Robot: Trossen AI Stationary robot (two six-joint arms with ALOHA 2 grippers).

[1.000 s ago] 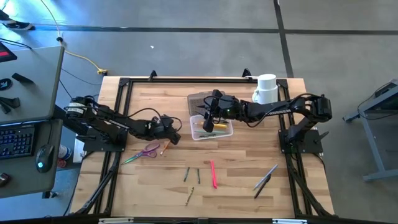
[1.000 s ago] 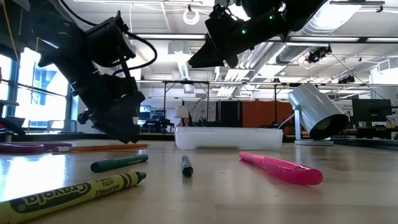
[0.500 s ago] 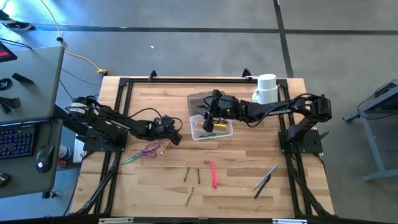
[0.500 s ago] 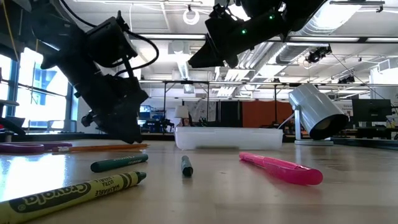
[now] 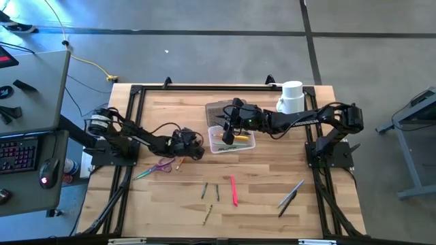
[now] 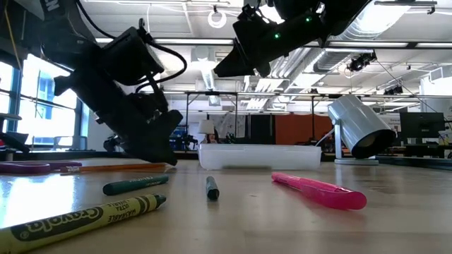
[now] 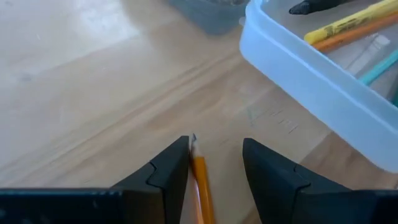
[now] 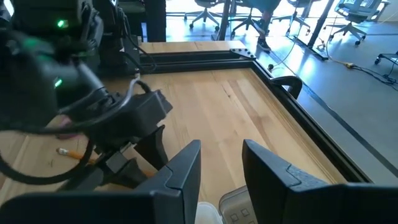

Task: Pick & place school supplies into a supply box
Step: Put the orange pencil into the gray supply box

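Between the left gripper's [image 7: 216, 163] fingers, which stand apart with nothing clamped, lies the tip of an orange pencil [image 7: 199, 180], hard against one finger and clear of the other. The jaws seem set low over the wooden table [image 7: 87, 93] so that a closing would catch the pencil by its end; it is not yet lifted, as far as the left wrist view shows. Just ahead of the jaws, across a short stretch of bare wood, runs the pale wall of the supply box [image 7: 311, 93], with a yellow pen [image 7: 348, 23], an orange one beside it and a black marker [image 7: 314, 6] already inside. So the box is close for a short carry.

Behind that gripper, in the high view, lie the purple scissors [image 5: 162, 165], near the pencil's other end. Farther from the left jaws, toward the table's front edge, the pink pen [image 5: 234, 190], the green crayons [image 5: 210, 192] and the grey and black pens [image 5: 291, 196] wait untouched.

The right gripper [image 8: 221, 163] hangs above the box with its fingers parted and empty, probably just waiting there above the box. Beyond it stands a white lamp [image 5: 291, 96], well apart from both jaws
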